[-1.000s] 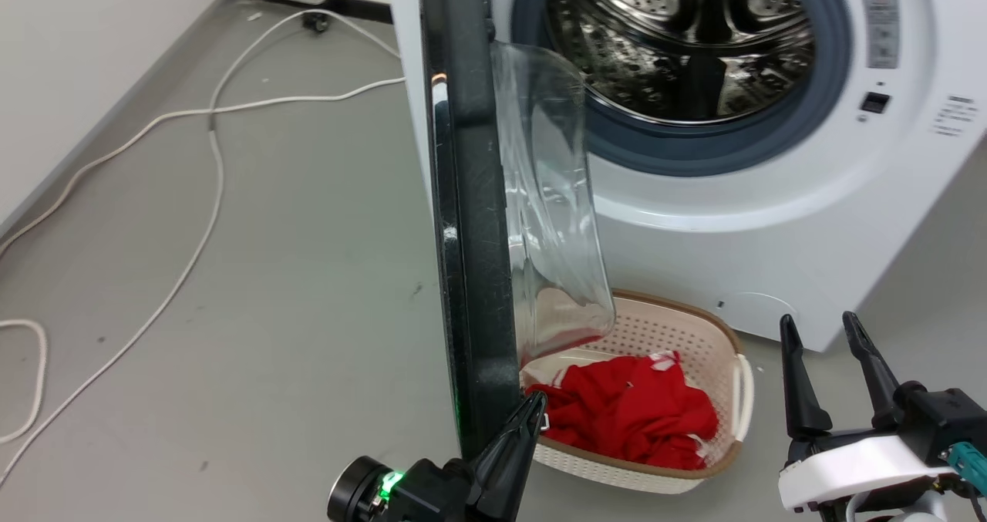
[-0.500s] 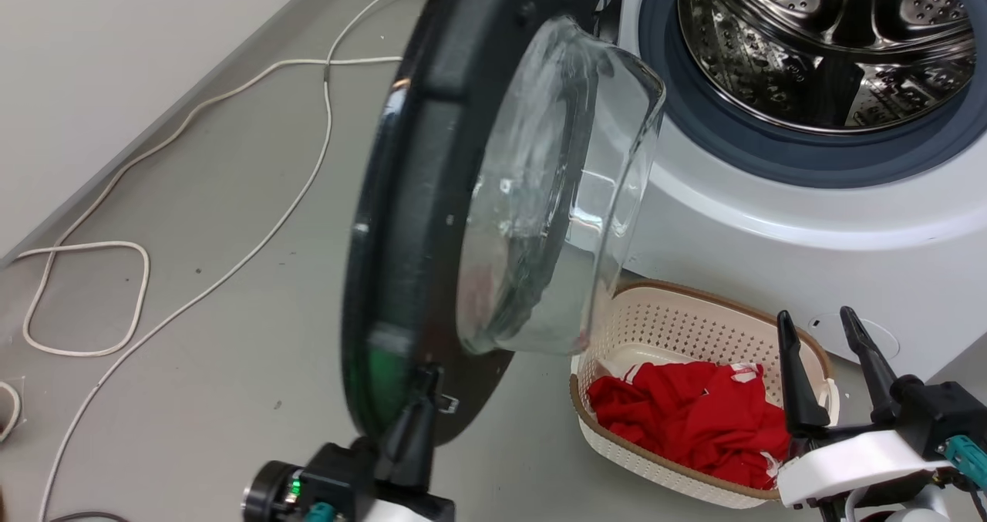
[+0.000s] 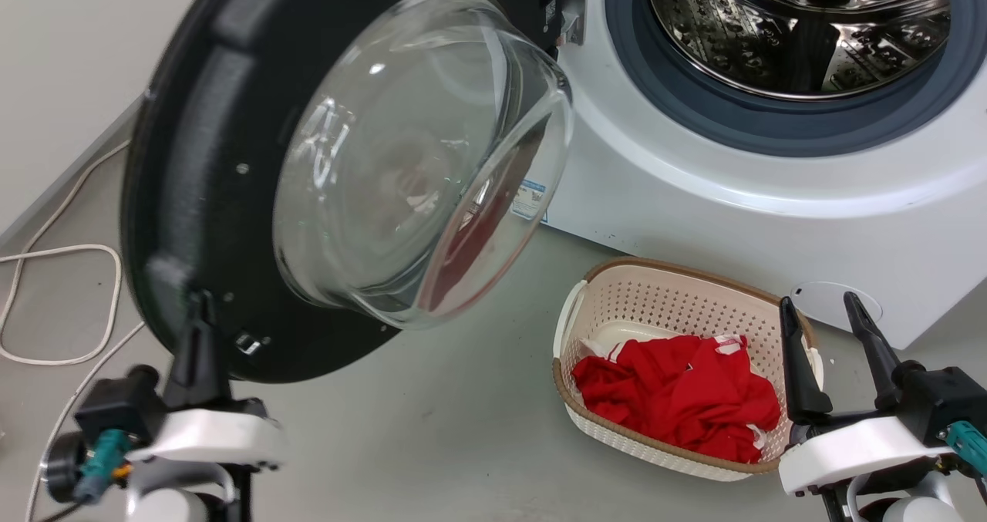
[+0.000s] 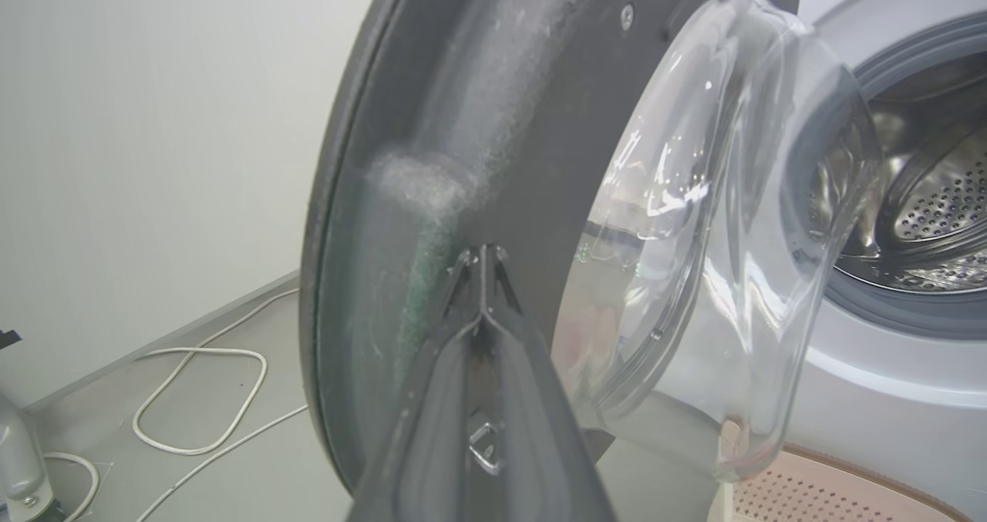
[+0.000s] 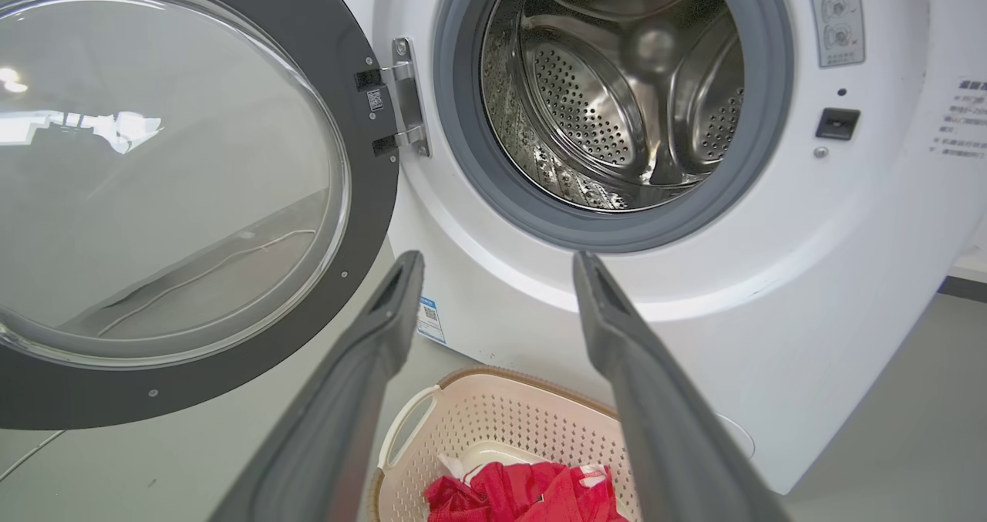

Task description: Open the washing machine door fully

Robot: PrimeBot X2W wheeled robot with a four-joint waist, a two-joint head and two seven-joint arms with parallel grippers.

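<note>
Left hand (image 3: 200,302), fingers together, meets the washing machine door (image 3: 193,121) at 7 o'clock; right hand (image 3: 817,300) gapes empty. Right wrist view shows the latch slot (image 5: 837,123); stickers (image 5: 835,13) unreadable.

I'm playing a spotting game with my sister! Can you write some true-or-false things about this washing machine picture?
1. The washing machine door is swung open. True.
2. The drum is stuffed with clothes. False: it looks empty.
3. The basket holds blue clothes. False: the cloth in it is red.
4. The right gripper is open and holds nothing. True.
5. The left gripper has its fingers spread wide. False: they are pressed together, close against the door.
</note>
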